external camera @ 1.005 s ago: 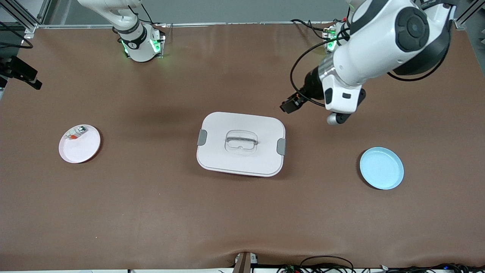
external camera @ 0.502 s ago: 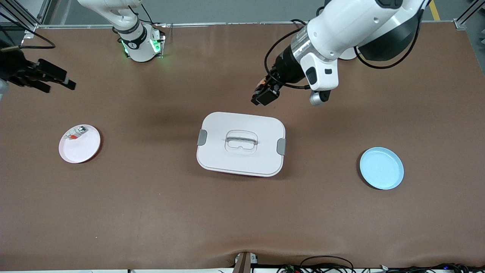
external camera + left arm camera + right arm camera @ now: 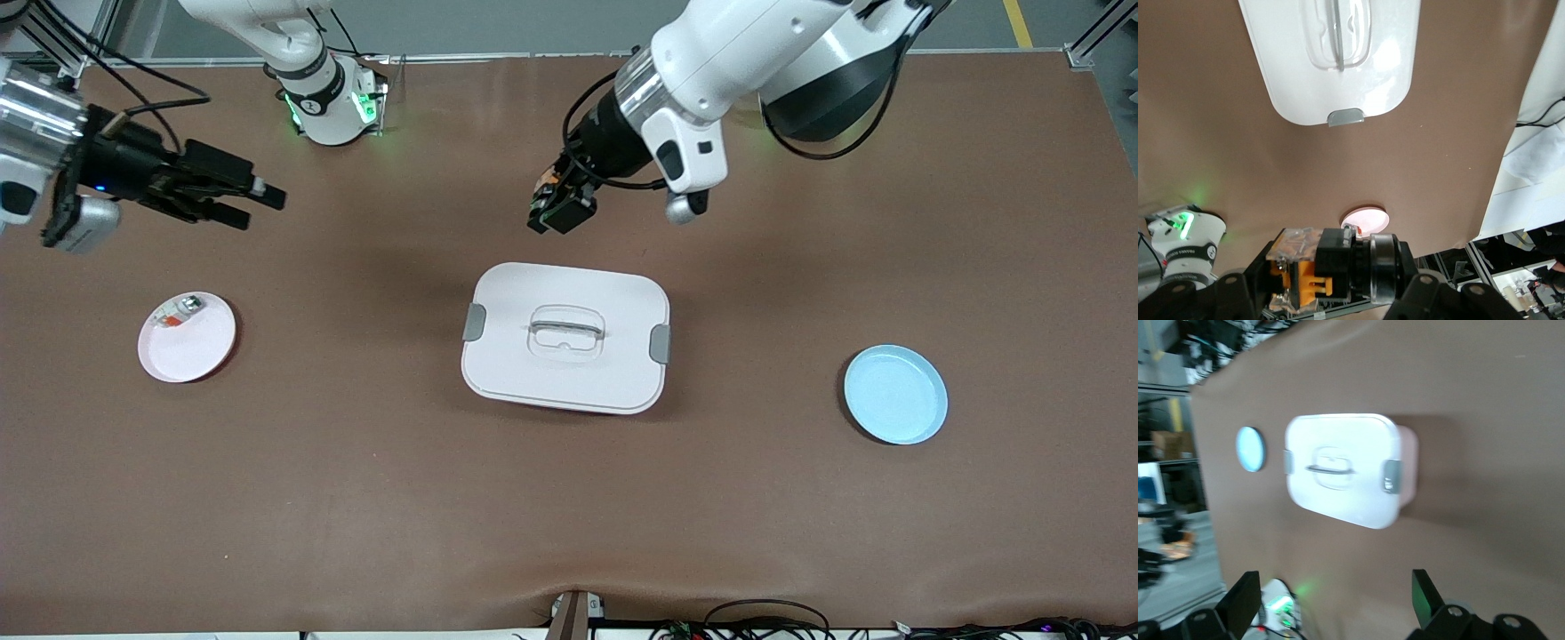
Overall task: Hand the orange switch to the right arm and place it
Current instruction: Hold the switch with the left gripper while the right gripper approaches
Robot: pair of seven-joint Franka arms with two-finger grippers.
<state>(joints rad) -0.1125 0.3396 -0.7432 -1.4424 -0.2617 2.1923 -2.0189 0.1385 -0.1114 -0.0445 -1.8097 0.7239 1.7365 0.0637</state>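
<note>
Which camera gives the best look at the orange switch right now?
The left wrist view: the orange switch fills the foreground, clamped in the left gripper. The front view shows only a speck of orange at that gripper over bare table. The right wrist view shows it only small and blurred at the left edge.

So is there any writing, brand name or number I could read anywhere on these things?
None can be read.
The right arm's base carries a small dark mark, too small to read.
The white lidded box, pink plate and blue plate show no text.
</note>
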